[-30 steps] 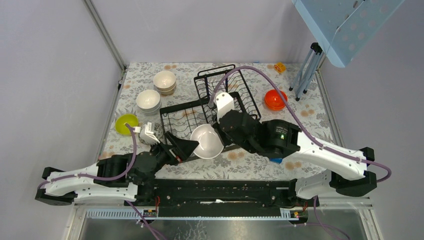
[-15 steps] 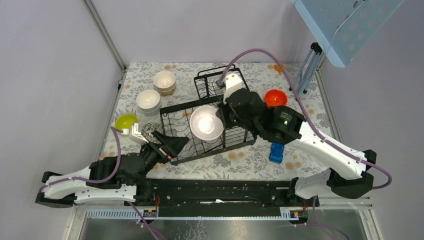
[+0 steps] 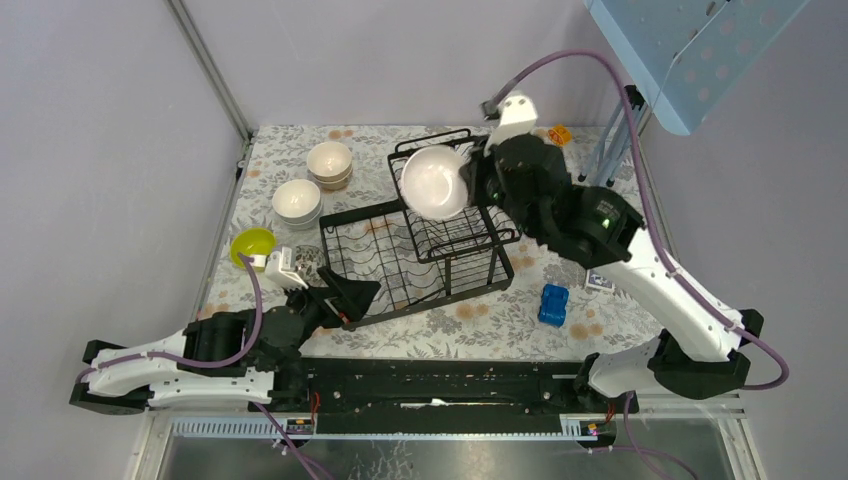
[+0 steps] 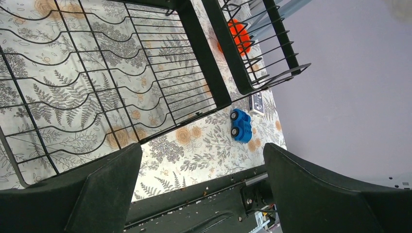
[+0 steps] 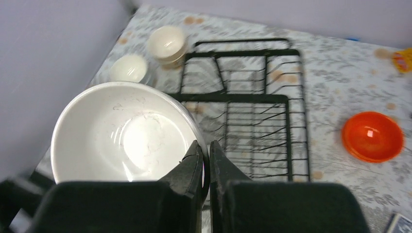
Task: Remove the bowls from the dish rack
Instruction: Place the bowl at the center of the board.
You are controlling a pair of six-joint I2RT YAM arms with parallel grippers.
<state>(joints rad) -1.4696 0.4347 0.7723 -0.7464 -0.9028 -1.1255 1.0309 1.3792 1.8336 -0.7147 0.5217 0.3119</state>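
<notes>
My right gripper point(image 3: 466, 180) is shut on the rim of a white bowl point(image 3: 434, 182), which it holds tilted in the air above the upper basket of the black wire dish rack point(image 3: 400, 270). In the right wrist view the fingers pinch the bowl's point(image 5: 126, 136) edge at my gripper point(image 5: 206, 145), with the rack point(image 5: 252, 97) below. No bowls show in the rack. My left gripper point(image 3: 345, 295) stands open and empty by the rack's near left corner, and its wrist view point(image 4: 201, 150) shows bare tablecloth between the fingers. An orange bowl point(image 5: 372, 136) sits right of the rack.
On the table left of the rack are a cream bowl stack point(image 3: 329, 163), a white bowl stack point(image 3: 297, 202) and a yellow-green bowl point(image 3: 252, 245). A blue toy car point(image 3: 552, 305) and a small card point(image 3: 598, 283) lie front right. Tripod legs point(image 3: 612, 140) stand at the back right.
The right arm has carried the white bowl from the rack's near edge up and back, to over the upper basket. The left arm has drawn back slightly, still open.
</notes>
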